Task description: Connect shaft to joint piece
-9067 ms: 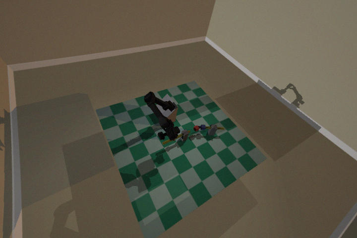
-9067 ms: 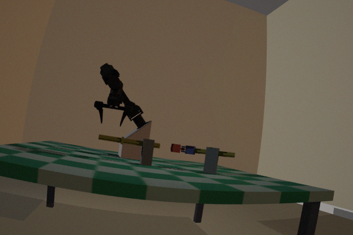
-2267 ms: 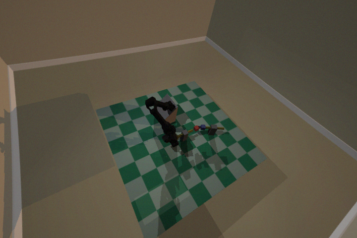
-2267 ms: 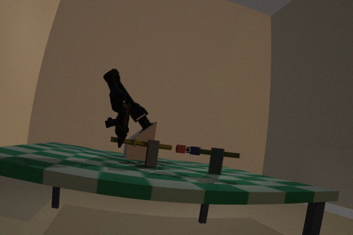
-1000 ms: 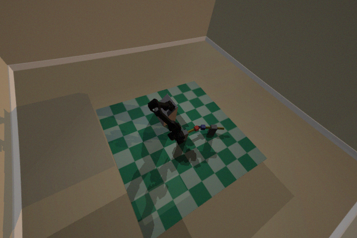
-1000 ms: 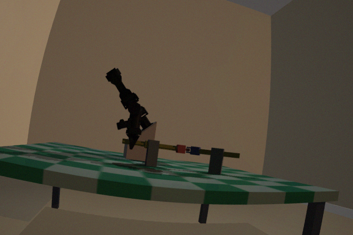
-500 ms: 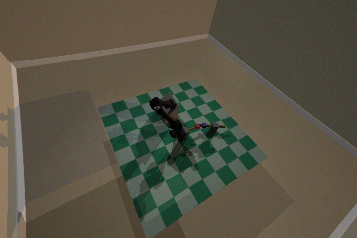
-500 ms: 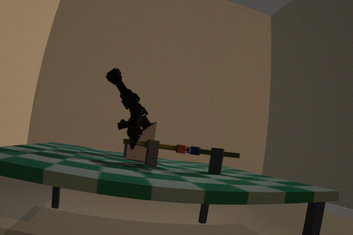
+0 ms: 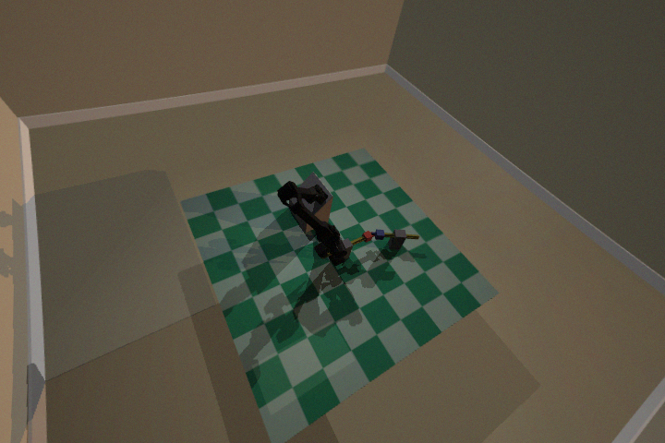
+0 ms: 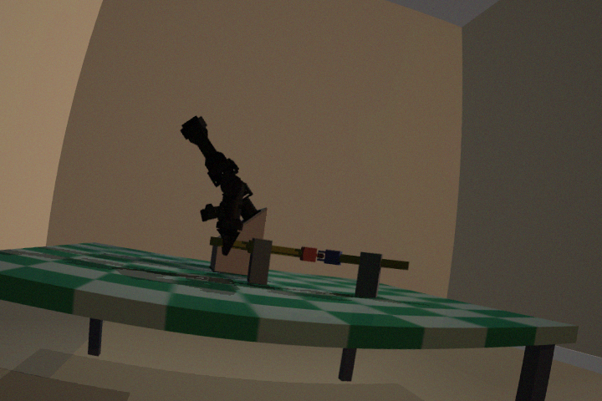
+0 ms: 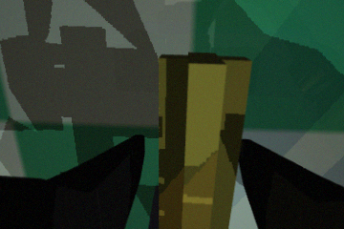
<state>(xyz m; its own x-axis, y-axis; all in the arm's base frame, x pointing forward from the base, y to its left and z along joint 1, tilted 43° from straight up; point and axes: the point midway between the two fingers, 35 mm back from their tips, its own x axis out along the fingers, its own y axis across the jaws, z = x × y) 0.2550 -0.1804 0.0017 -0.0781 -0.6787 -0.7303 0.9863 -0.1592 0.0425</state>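
The fixed yellow shaft [image 9: 412, 236] [image 10: 395, 264] passes through its grey block [image 9: 399, 233] [image 10: 368, 276]. A blue piece [image 9: 379, 233] [image 10: 332, 256] on its end is hinged to the red joint piece [image 9: 367, 235] [image 10: 308, 254], which faces the second shaft [image 9: 357, 241] [image 10: 285, 250] [image 11: 205, 110]. That shaft runs through the other grey block [image 10: 259, 262] and its end meets the red piece; how deep it sits inside is hidden. Its collar lies against the block. My gripper [image 10: 226, 251] [image 11: 191, 146] is open, with its fingers on either side of the shaft's rear part.
The arm's wedge-shaped base [image 9: 321, 215] [image 10: 232, 264] stands behind the second shaft. The green and white chequered table [image 9: 372, 360] [image 10: 211, 323] carries both blocks. Dark arm shadows fall across the table.
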